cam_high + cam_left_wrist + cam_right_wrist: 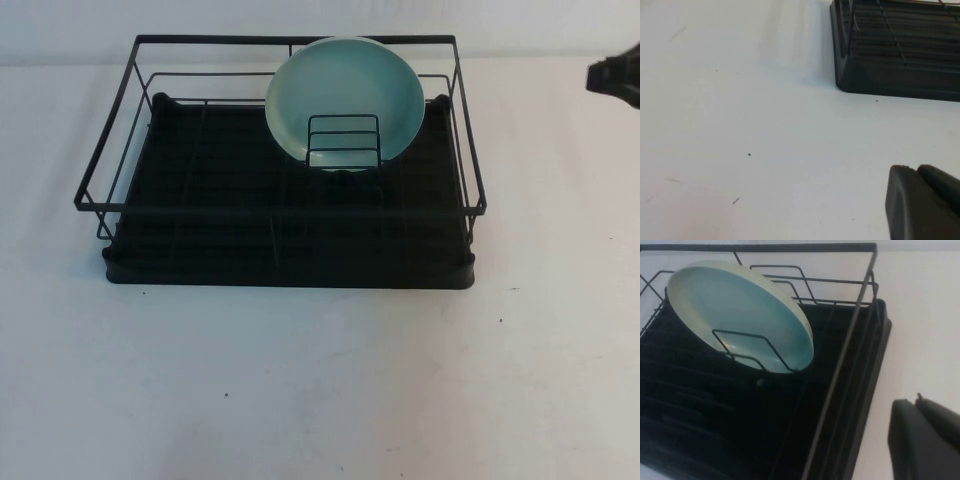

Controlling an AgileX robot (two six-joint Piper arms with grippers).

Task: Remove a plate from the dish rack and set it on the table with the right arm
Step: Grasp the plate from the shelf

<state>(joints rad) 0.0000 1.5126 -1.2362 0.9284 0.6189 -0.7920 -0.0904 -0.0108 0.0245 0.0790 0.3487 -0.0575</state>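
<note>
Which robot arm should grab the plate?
Right. The plate stands in the rack's right half, beside the right gripper. The left gripper only faces the rack's corner.

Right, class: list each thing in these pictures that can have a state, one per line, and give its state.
plate: standing on edge in the dish rack, behind the small wire holder, not gripped.
dish rack: resting on the table, holding one plate.
table: bears the rack.
right gripper: at the high view's right edge, off the rack.
left gripper: over the table near the rack's corner.
</note>
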